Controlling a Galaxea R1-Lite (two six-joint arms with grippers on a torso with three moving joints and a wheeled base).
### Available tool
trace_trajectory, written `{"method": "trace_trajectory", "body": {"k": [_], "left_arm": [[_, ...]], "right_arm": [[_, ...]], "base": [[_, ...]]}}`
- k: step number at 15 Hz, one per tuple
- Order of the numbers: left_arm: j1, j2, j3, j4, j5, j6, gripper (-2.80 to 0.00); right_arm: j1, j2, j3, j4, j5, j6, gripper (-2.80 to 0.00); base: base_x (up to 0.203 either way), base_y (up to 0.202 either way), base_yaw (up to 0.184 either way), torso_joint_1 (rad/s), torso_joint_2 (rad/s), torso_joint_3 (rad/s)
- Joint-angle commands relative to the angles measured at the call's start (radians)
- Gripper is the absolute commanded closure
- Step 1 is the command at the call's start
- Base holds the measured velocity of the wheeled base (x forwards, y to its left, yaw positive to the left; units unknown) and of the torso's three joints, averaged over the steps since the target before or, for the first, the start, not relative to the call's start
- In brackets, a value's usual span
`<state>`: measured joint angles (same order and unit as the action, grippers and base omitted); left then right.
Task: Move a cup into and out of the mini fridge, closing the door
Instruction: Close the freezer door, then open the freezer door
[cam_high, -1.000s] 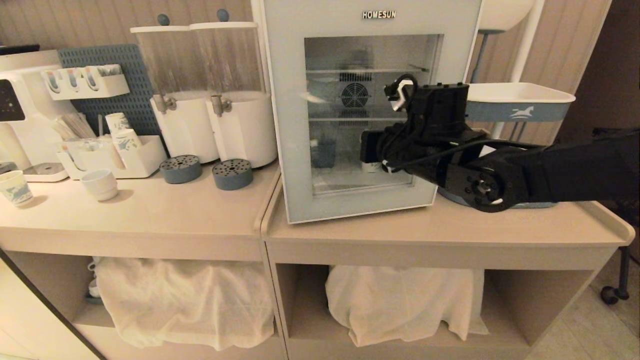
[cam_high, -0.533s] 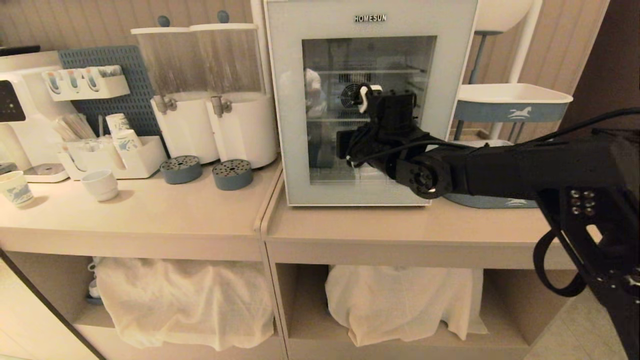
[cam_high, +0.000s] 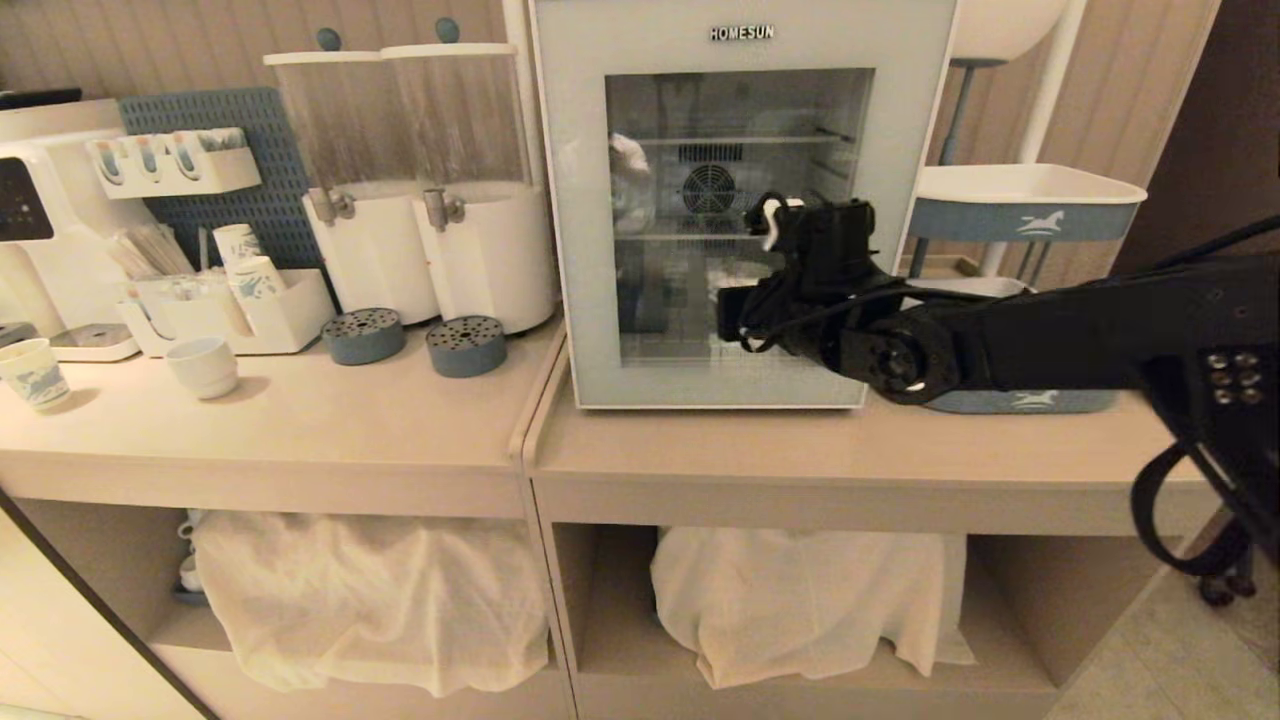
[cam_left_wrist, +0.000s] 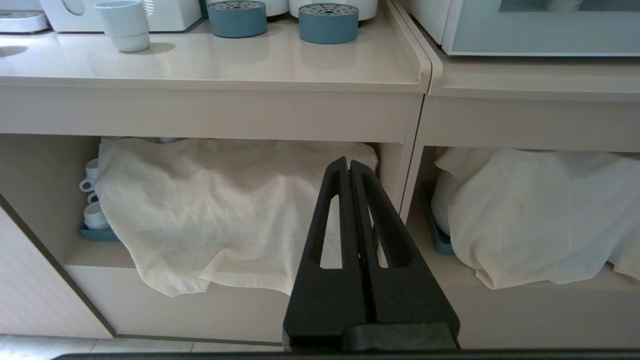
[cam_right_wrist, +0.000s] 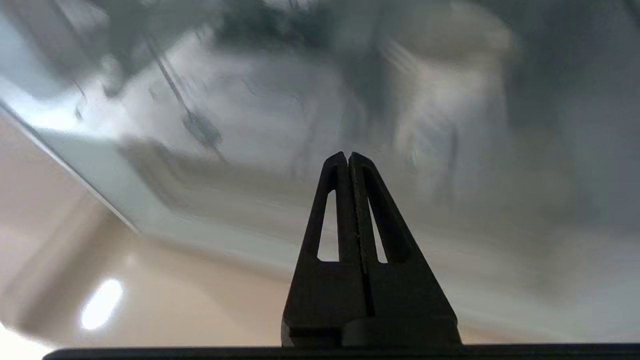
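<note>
The right end effector, fingers pressed together and empty, faces the white mini fridge's glass-windowed door; it should back away from the door, already flush.

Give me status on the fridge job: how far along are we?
Done: the door of the mini fridge looks shut, flush with the cabinet. A pale cup-like shape shows behind the glass, too blurred to confirm. In hand: the right gripper, shut and empty, sits at the glass. The left gripper is parked low, shut. Left: cannot tell which cup leg this is.
</note>
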<state>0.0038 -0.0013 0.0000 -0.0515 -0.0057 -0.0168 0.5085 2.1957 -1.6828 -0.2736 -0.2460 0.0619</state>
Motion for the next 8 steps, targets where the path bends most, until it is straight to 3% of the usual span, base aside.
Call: {"method": "trace_trajectory", "body": {"k": [1, 4, 6, 8], "left_arm": [[0.001, 0.001, 0.018, -0.002, 0.000, 0.000, 0.00], [0.001, 0.001, 0.018, -0.001, 0.000, 0.000, 0.00], [0.001, 0.001, 0.018, -0.002, 0.000, -0.001, 0.00], [0.001, 0.001, 0.018, -0.001, 0.000, -0.002, 0.00]], "right_arm": [[-0.025, -0.272, 0.208, -0.005, 0.064, 0.003, 0.00], [-0.145, -0.549, 0.443, -0.005, 0.153, 0.004, 0.00], [-0.257, -0.721, 0.551, 0.005, 0.189, 0.012, 0.00], [-0.316, -0.899, 0.622, 0.056, 0.208, 0.050, 0.00]], "base": [[0.000, 0.000, 0.000, 0.000, 0.00, 0.000], [0.000, 0.000, 0.000, 0.000, 0.00, 0.000], [0.000, 0.000, 0.000, 0.000, 0.00, 0.000], [0.000, 0.000, 0.000, 0.000, 0.00, 0.000]]}}
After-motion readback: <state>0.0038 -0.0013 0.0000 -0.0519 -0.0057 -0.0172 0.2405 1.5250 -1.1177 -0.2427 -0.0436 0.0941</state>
